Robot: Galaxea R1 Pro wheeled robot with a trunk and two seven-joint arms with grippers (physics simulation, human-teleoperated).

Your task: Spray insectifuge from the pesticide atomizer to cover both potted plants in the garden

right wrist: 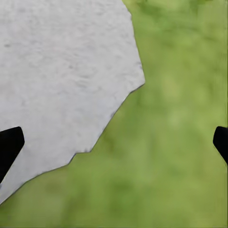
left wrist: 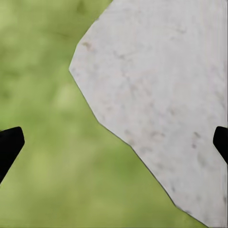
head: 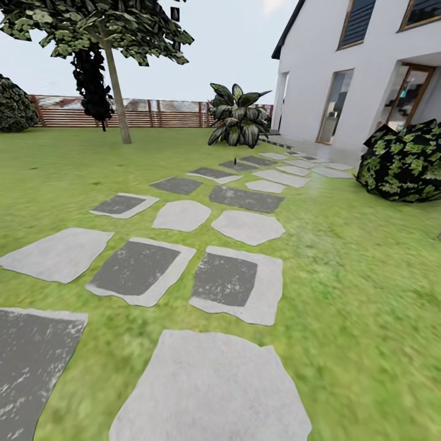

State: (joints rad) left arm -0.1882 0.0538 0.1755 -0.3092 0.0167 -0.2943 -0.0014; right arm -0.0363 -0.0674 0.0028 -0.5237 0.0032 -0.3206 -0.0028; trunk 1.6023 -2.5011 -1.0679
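Head view is looking out over the garden, where a path of stepping slabs [head: 236,278] is running across the lawn [head: 367,294] away toward a white house [head: 343,73] on the right. Pale slabs and darker grey ones are lying mixed together, each set flat in the grass and apart from its neighbours. At the far end of the path one potted plant [head: 236,116] is standing, its broad pointed leaves spreading in front of a brown slatted fence [head: 153,113]. A tree [head: 113,67] is rising to the left of it, and a dark leafy bush [head: 404,162] is sitting near the house wall. The sprayer cannot be made out anywhere on the lawn or slabs. In the left wrist view the left gripper [left wrist: 114,142] is hanging over the edge of a pale slab [left wrist: 161,95] and grass, its two dark fingertips [left wrist: 9,145] sitting wide apart with nothing between them. In the right wrist view the right gripper [right wrist: 114,142] is likewise spread wide and empty above another pale slab edge [right wrist: 61,76] beside grass.
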